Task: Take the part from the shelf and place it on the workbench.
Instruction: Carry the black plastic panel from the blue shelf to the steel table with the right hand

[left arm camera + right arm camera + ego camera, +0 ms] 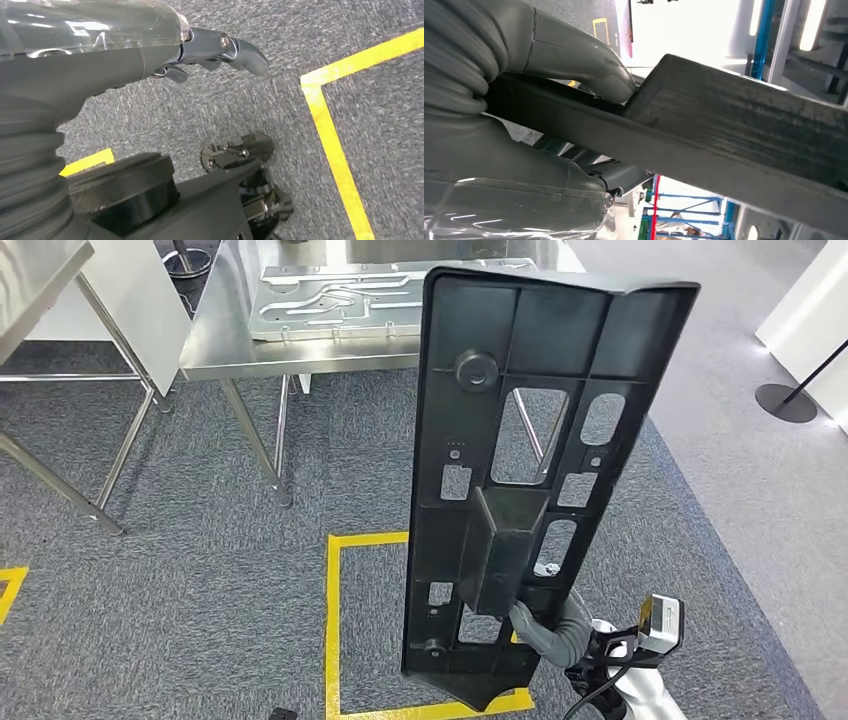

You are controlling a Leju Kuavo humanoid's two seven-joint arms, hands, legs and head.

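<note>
The part (pixel 530 440) is a long black plastic panel with ribs and cut-outs. It stands upright in the head view, just right of the middle. My right hand (pixel 550 632) grips it near its lower end, by its right edge. In the right wrist view the thumb (pixel 589 65) presses on one face of the part (pixel 734 125) and the other fingers (pixel 619 175) wrap under it. The steel workbench (pixel 230 345) stands ahead, beyond the part. My left hand (pixel 100 65) hangs over the carpet holding nothing, its fingers (pixel 235 47) stretched out.
A flat silver metal plate (pixel 330 300) lies on the workbench. Another steel table (pixel 40 270) stands at the far left. A yellow tape square (pixel 333 620) marks the grey carpet in front of me. A stanchion base (pixel 785 400) sits at the right.
</note>
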